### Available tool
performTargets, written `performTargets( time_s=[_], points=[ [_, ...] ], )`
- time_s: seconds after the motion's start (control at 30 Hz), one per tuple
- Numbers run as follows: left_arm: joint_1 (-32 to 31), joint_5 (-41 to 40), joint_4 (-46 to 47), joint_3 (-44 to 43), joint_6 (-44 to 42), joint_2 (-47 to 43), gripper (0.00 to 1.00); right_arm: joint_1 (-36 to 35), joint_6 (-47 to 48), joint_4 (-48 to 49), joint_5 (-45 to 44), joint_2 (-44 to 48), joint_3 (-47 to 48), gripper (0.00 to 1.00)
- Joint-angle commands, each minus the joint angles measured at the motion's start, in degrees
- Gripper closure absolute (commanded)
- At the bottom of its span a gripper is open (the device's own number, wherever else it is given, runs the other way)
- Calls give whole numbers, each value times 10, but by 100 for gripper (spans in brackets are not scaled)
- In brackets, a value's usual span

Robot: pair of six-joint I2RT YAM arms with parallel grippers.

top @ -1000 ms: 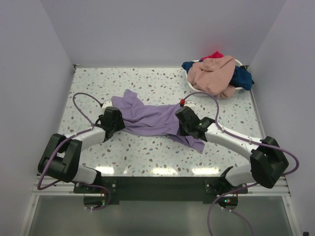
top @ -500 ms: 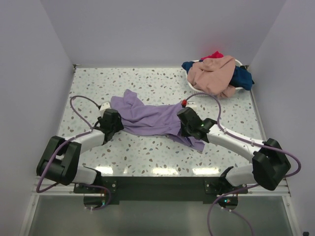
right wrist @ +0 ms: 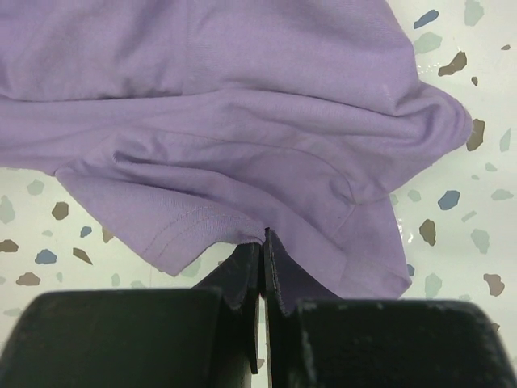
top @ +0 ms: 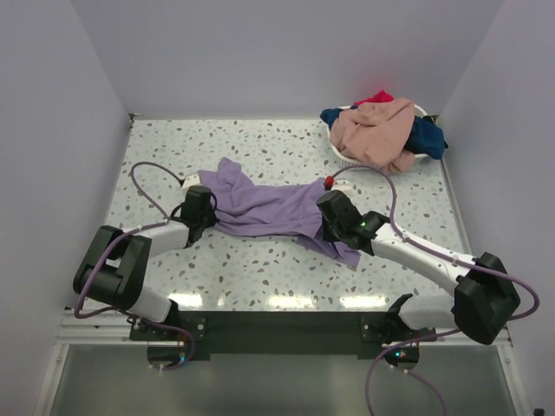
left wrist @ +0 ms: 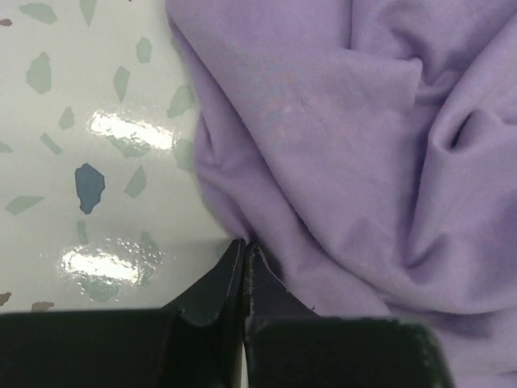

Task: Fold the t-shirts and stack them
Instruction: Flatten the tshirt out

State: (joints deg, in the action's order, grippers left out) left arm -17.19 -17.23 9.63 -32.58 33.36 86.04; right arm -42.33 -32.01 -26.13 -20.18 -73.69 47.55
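The lavender t-shirt (top: 269, 208) lies crumpled and stretched across the middle of the table, between my two grippers. My left gripper (top: 210, 211) is at the shirt's left end. Its jaws are pressed together (left wrist: 244, 244) right on the cloth's edge (left wrist: 339, 162), pinching it. At the shirt's right end, my right gripper (top: 325, 211) is shut (right wrist: 263, 234) on the hem of the lavender fabric (right wrist: 242, 121). A peach-pink t-shirt (top: 375, 130), a navy one (top: 431, 135) and a red one (top: 379, 97) are heaped together at the back right.
A white oval basket (top: 340, 154) under the heap stands at the table's back right corner. Purple cables loop from both arms over the speckled tabletop (top: 260, 260). Walls close in the table at the left, the back and the right.
My left gripper has moved in to the shirt's left edge and gone from open to shut on it. The right gripper has stayed shut on the hem, shifting only slightly.
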Motion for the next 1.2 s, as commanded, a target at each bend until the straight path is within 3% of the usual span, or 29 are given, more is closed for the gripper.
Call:
performTargets(
  time_s=[0.0,0.2,0.4,0.7,0.83,0.93,1.0,1.03,1.17],
  points=[
    [5,7,-5,-22,-17,-24,100,6,19,-22,-43,20,26,100],
    [5,-48,-172,-104,-50,-189,100,8,69,-87,-149,52,125,100],
    [5,-55,-275,-208,-78,-294,100,8,127,-110,-229,124,203,100],
    [5,-2,-380,-395,-121,-343,100,8,247,-86,-280,205,334,100],
    [5,72,-448,-480,-145,-329,100,7,280,-80,-269,217,402,100],
    [5,139,-459,-472,-160,-302,100,8,293,-69,-277,207,410,100],
    [5,149,-456,-428,-165,-262,94,8,284,-65,-286,196,397,100],
    [5,152,-446,-404,-166,-248,79,8,278,-62,-291,180,389,100],
    [5,112,-351,-295,-161,-161,55,8,240,-43,-338,137,312,100]
  ],
)
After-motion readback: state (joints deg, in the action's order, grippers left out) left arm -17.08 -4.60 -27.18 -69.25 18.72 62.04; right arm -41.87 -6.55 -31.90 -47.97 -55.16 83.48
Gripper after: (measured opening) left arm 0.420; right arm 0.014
